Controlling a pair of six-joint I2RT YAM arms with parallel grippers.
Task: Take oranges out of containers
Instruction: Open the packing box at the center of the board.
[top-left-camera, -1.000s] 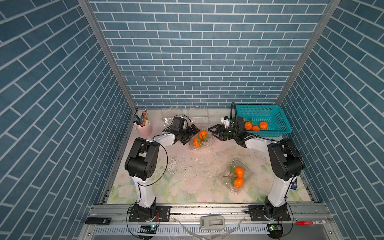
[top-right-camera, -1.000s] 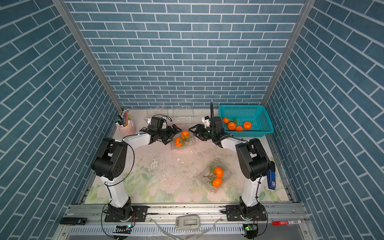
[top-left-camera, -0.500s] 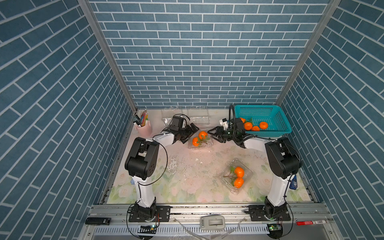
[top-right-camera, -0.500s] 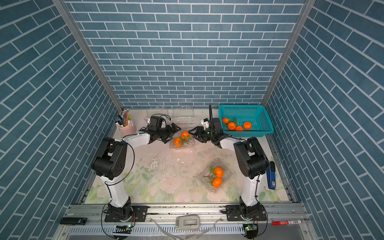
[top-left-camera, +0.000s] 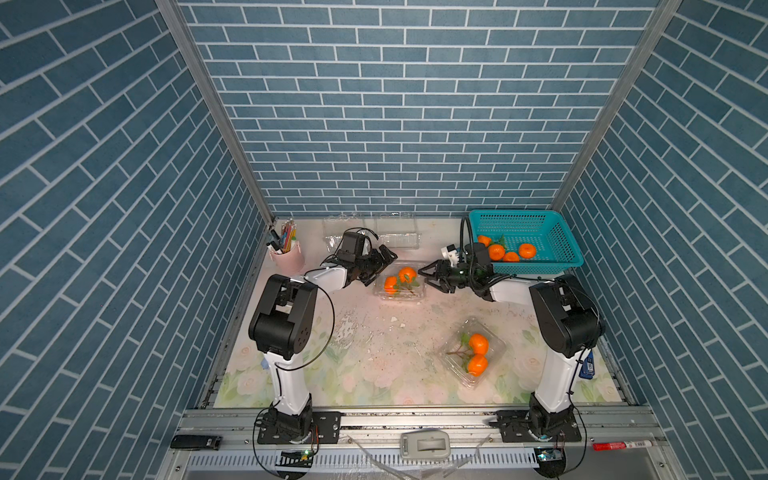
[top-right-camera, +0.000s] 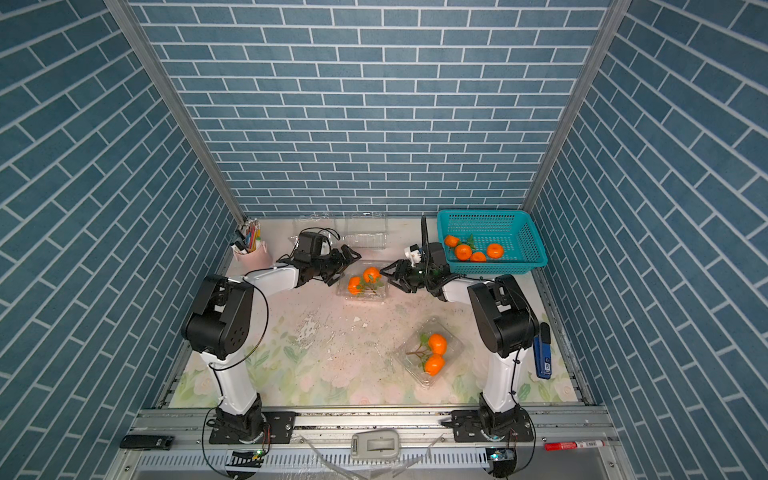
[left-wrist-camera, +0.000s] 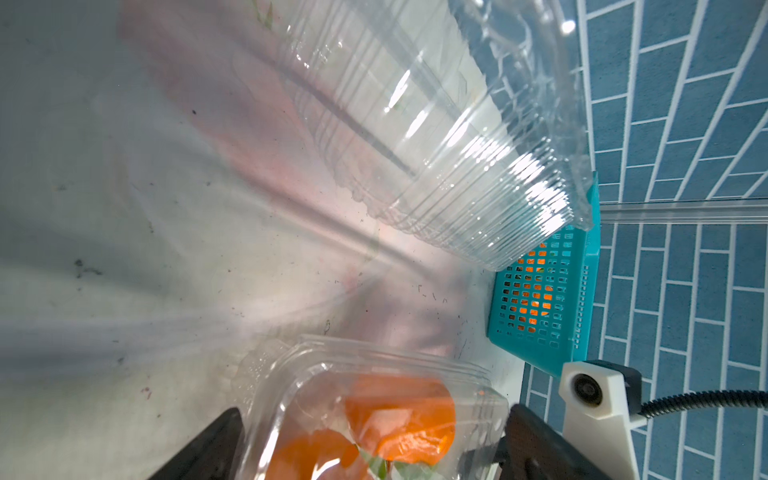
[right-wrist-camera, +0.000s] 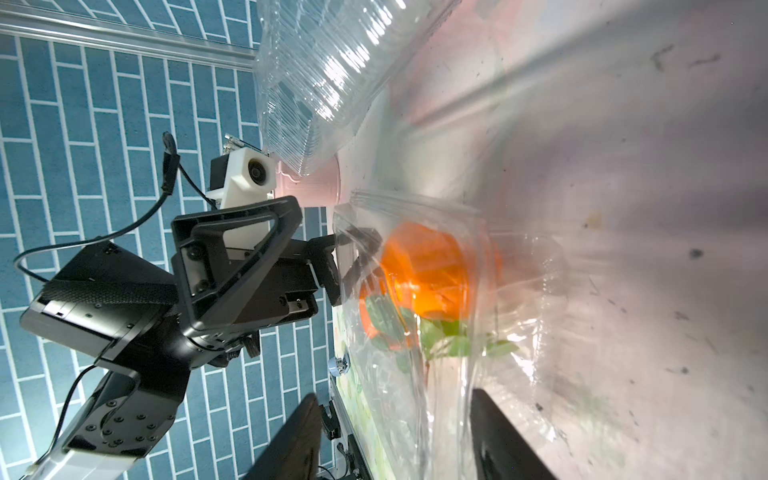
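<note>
Floral tabletop (top-left-camera: 374, 353) update: the right gripper (top-left-camera: 426, 281) is closing in, now sitting just at the end of the clamshell (top-left-camera: 409, 294). Its jaws are narrowing, half spread around its edge, can't tell if it's pinching yet. Meanwhile the left gripper (top-left-camera: 381, 269) is staying wide apart, straddling the opposite end. Both oranges (top-left-camera: 406, 274) are sitting inside, between the two. Looks like lid-opening is starting.

Blue brick walls (top-left-camera: 399, 104) stand on three sides (left, right and far). The table (top-left-camera: 365, 374) has pale flowers on it.
</note>
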